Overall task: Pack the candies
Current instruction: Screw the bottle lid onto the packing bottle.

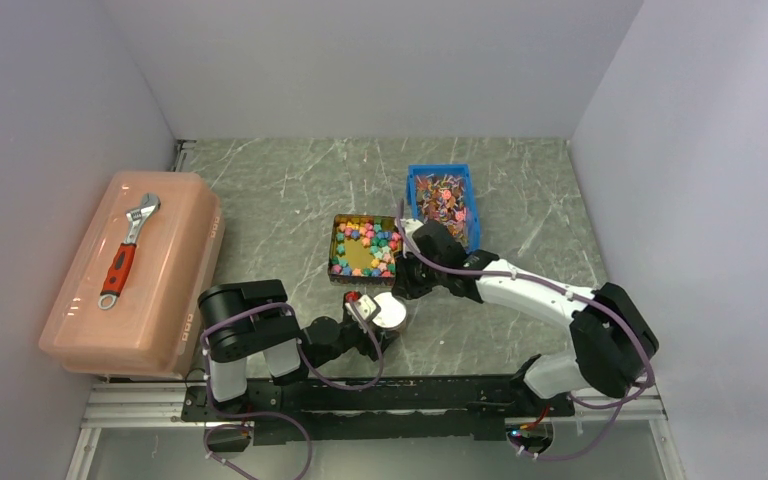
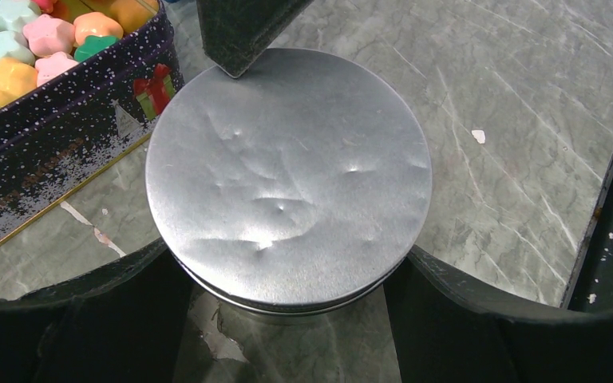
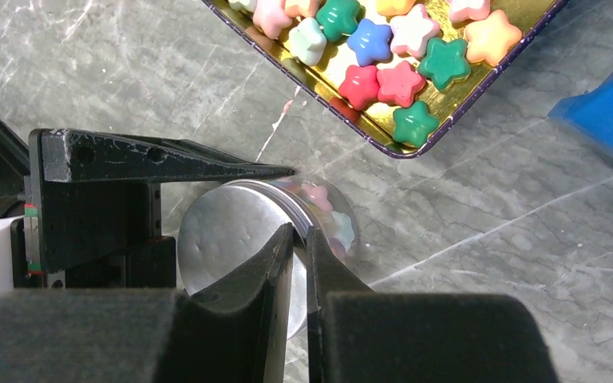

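Star-shaped pastel candies (image 1: 365, 245) lie in an open rectangular tin (image 1: 335, 262), which also shows in the left wrist view (image 2: 64, 152) and right wrist view (image 3: 343, 108). A small clear jar holding candies (image 3: 329, 219) stands in front of the tin under a dented silver lid (image 2: 287, 175). My left gripper (image 2: 287, 249) clasps the jar from both sides just under the lid. My right gripper (image 3: 299, 233) is nearly closed, its tips pinching the lid's far rim. It shows as a dark tip (image 2: 235, 44) in the left wrist view.
A blue bin (image 1: 442, 205) of mixed candies stands behind the tin to the right. A pink plastic box (image 1: 160, 290) with a red-handled wrench (image 1: 128, 250) on it fills the left side. White walls close in the marble table.
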Controlling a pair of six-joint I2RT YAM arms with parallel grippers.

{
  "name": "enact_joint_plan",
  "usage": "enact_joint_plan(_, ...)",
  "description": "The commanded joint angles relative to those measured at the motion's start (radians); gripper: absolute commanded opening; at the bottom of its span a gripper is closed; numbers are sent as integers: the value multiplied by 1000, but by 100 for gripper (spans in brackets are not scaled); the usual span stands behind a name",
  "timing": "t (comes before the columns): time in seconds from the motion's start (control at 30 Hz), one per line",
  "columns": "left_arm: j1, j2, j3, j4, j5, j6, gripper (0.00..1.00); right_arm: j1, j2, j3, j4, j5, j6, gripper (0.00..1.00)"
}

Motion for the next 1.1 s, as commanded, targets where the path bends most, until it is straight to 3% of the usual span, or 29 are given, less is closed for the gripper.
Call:
enact_joint_plan(0.0, 12, -27, 6, 6, -54, -21, 12, 19, -35, -88, -32, -109, 14, 11)
enact_joint_plan(0.6, 49, -91, 37, -87, -67, -27, 12, 114, -267, -284, -64, -88, 156, 10)
enact_joint_plan(0.9, 58, -88, 43, -105, -67, -35, 12, 123, -398, -256, -182, -17, 159, 11)
enact_joint_plan(1.07, 59, -98, 42, -119, -67, -41, 19, 122, -422, -213, -231, 37, 140, 13)
